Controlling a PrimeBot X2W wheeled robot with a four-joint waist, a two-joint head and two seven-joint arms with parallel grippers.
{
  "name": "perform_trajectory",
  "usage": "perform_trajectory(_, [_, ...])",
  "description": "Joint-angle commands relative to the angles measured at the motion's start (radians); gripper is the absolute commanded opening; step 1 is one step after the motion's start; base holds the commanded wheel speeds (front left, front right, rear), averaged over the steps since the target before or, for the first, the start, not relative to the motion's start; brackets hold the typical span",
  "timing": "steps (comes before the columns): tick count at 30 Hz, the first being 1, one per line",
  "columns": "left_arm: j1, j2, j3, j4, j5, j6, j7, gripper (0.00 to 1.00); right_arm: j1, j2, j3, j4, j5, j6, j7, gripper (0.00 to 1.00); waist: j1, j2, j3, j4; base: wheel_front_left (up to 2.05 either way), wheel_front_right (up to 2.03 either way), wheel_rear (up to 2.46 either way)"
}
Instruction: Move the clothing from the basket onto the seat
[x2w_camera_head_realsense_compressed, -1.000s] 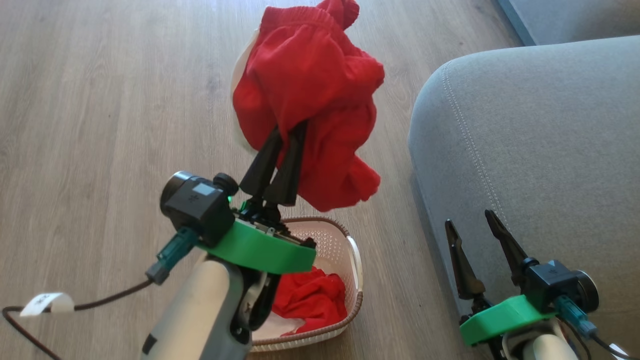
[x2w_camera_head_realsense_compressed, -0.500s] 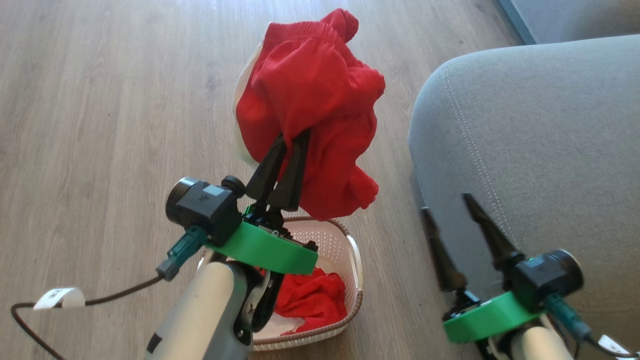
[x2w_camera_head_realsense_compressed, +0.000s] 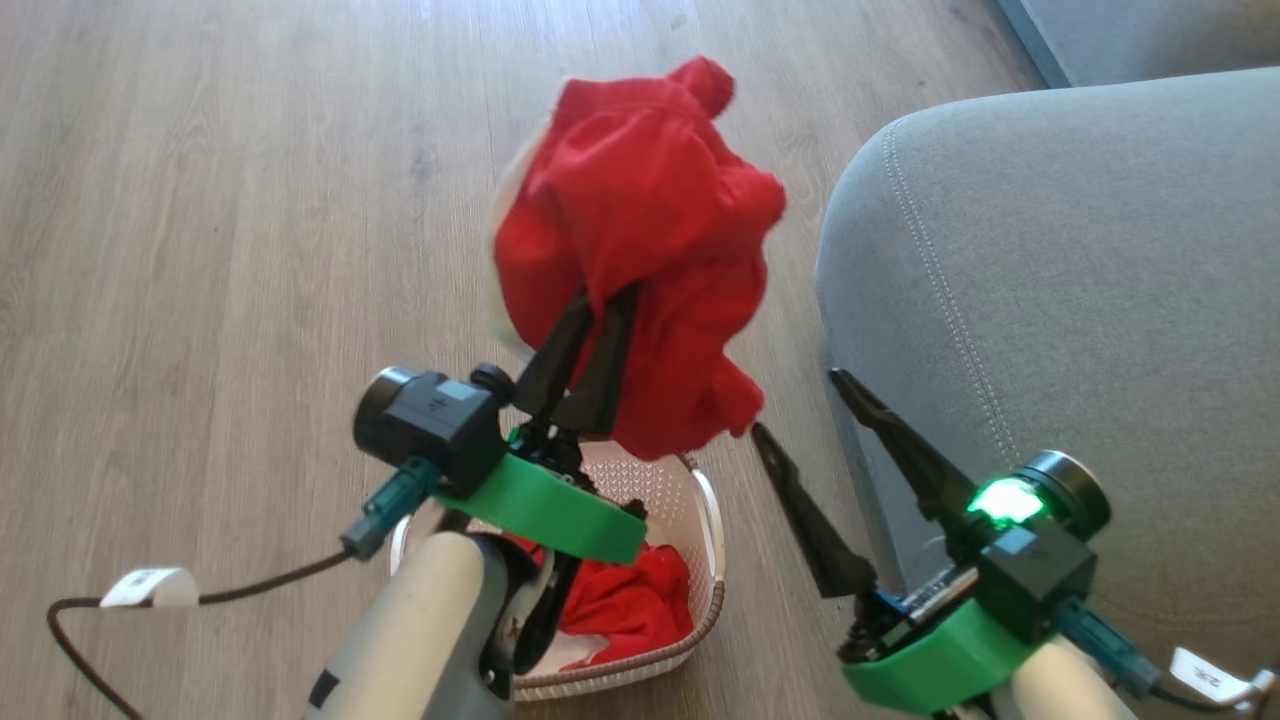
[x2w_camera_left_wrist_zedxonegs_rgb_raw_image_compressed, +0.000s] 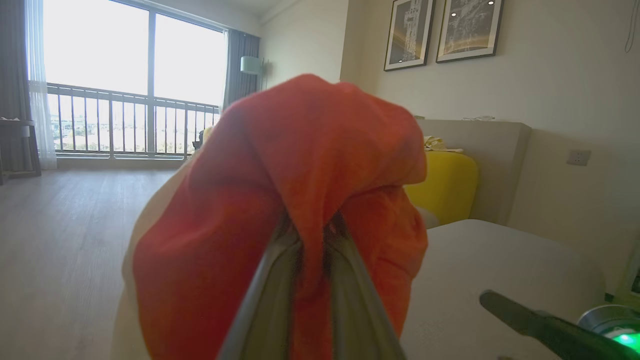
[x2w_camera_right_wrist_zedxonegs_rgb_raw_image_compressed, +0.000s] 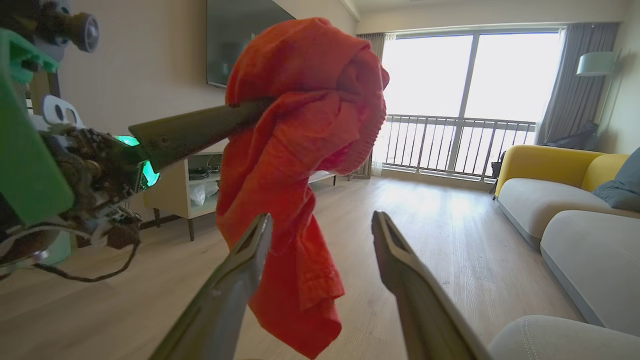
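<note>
While the left end effector (x2w_camera_head_realsense_compressed: 607, 295) clamped clothing (x2w_camera_head_realsense_compressed: 640, 200) above the basket (x2w_camera_head_realsense_compressed: 708, 560), more lay inside. The right end effector (x2w_camera_head_realsense_compressed: 793, 400) gaped beside the seat (x2w_camera_head_realsense_compressed: 1080, 250).

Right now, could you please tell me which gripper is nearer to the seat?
Right. The right gripper hangs open close beside the seat; the left gripper, shut on the clothing, is farther off, raised near the basket.

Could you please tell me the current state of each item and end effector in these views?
left end effector: shut on the held garment, raised above the basket.
held garment: bunched, hanging in the air.
right end effector: open, holding nothing.
basket: upright on the floor.
remaining clothing: crumpled inside the basket.
seat: no garment on the part in view.
</note>
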Motion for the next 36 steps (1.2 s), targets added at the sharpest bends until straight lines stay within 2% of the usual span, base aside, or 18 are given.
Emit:
perform_trajectory(1, [-0.038,0.004,0.026,-0.029,0.011,-0.002,-0.01,0.0,-0.063,-0.014,0.036,-0.025,0.011,0.007,-0.002,1.0,0.0,0.0,0.001,0.001,0.0,0.0,0.0])
perform_trajectory(11, [-0.037,0.004,-0.041,-0.017,0.005,-0.011,-0.01,0.0,-0.139,-0.016,0.075,0.087,0.026,0.007,-0.002,1.0,0.0,0.0,0.004,0.028,0.0,0.0,0.0])
perform_trajectory(17, [-0.043,0.004,-0.08,-0.02,0.004,-0.016,-0.01,0.0,-0.17,-0.012,0.119,0.162,0.105,0.007,-0.002,1.0,0.0,0.0,0.006,0.048,0.0,0.0,0.0])
perform_trajectory(24, [-0.048,0.004,-0.116,-0.022,0.003,-0.022,-0.01,0.0,-0.226,-0.021,0.184,0.174,0.151,0.007,-0.002,1.0,0.0,0.0,0.014,0.059,0.0,0.0,0.0])
perform_trajectory(31, [-0.052,0.004,-0.147,-0.01,-0.001,-0.026,-0.01,0.0,-0.251,0.009,0.143,0.212,0.104,0.007,-0.002,1.0,0.0,0.0,0.018,0.065,0.0,0.0,0.0])
perform_trajectory(32, [-0.052,0.004,-0.15,-0.009,-0.002,-0.026,-0.01,0.0,-0.251,0.016,0.132,0.219,0.091,0.007,-0.002,0.93,0.0,0.0,0.018,0.067,0.0,0.0,0.0])
perform_trajectory(33, [-0.053,0.004,-0.153,-0.009,-0.004,-0.027,-0.01,0.0,-0.248,0.024,0.124,0.228,0.088,0.007,-0.002,0.31,0.0,0.0,0.017,0.068,0.0,0.0,0.0])
perform_trajectory(34, [-0.052,0.004,-0.155,-0.008,-0.006,-0.026,-0.01,0.0,-0.245,0.033,0.112,0.235,0.084,0.007,-0.002,0.0,0.0,0.0,0.017,0.07,0.0,0.0,0.0])
perform_trajectory(36, [-0.052,0.004,-0.156,-0.007,-0.008,-0.025,-0.01,0.0,-0.241,0.045,0.098,0.244,0.077,0.007,-0.002,0.0,0.0,0.0,0.016,0.072,0.0,0.0,0.0])
